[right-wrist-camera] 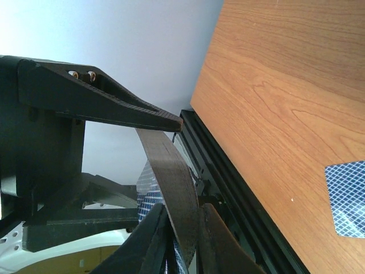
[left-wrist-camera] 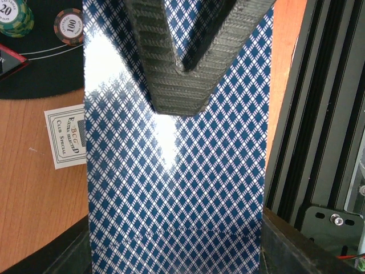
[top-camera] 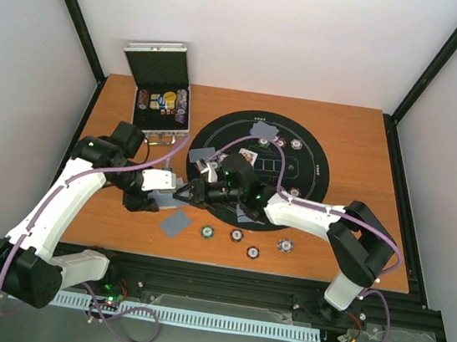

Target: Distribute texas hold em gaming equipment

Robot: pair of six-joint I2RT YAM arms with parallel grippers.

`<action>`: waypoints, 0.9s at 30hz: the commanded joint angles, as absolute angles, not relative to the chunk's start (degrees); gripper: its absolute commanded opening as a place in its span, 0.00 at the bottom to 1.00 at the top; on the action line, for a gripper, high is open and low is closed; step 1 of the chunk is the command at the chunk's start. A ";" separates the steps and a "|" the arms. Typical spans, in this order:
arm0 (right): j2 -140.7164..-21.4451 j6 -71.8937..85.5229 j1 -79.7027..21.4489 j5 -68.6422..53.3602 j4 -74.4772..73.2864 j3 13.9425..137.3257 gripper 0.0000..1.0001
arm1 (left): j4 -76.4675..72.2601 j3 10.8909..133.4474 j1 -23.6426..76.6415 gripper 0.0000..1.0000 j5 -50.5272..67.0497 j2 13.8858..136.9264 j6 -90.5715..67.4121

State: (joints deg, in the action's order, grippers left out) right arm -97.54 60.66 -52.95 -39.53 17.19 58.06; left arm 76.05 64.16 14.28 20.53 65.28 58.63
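Nearest us, on the bare wood along the near edge of the table [top-camera: 354,238], we see four poker chips [top-camera: 237,235] in a loose row. Just left of them lies a loose card [top-camera: 178,223], back up. Just beyond that card the two arms meet tip to tip. The left gripper [top-camera: 155,198] is clamped on a deck of playing cards [left-wrist-camera: 171,188] with a blue diamond back. In the left wrist view this deck fills the middle of the frame, and the right gripper's fingers [left-wrist-camera: 182,63] show over it. The right gripper [top-camera: 197,190] faces it with its jaws nearly closed. In the right wrist view a patch of the diamond back shows between them, though we cannot tell whether either finger touches it. Beside the held deck, on the wood, a white label card [left-wrist-camera: 65,137] printed "Club Special" is partly hidden. Past it, on the black round mat [top-camera: 317,172], sit a green chip [left-wrist-camera: 11,14] marked 20, a red-striped chip [left-wrist-camera: 68,25] marked 100 and the corner of a red triangle marker [left-wrist-camera: 8,61]. Farther across the mat lies another back-up card [top-camera: 263,131]. At the far left corner stands the silver case [top-camera: 162,99], lid raised, with chips inside.
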 commanded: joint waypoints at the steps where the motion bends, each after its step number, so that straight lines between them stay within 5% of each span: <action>1: -95.71 58.35 -52.09 -38.28 11.99 57.42 0.16 | 76.02 65.04 14.24 0.01 20.88 64.85 59.60; 10: -94.48 56.53 -51.76 -38.06 8.57 58.18 0.29 | 76.01 64.94 14.28 0.01 20.93 64.79 59.47; 22: -90.89 52.20 -49.29 -37.28 0.57 59.57 0.03 | 76.11 64.82 14.24 0.01 20.43 64.56 59.58; 27: -87.20 46.31 -42.72 -38.25 -8.29 61.02 0.03 | 76.36 65.00 14.28 0.01 20.11 64.56 59.68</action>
State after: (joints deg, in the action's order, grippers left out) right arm -90.61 52.27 -47.37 -38.33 1.04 58.52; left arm 76.16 63.99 14.31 18.90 65.28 58.72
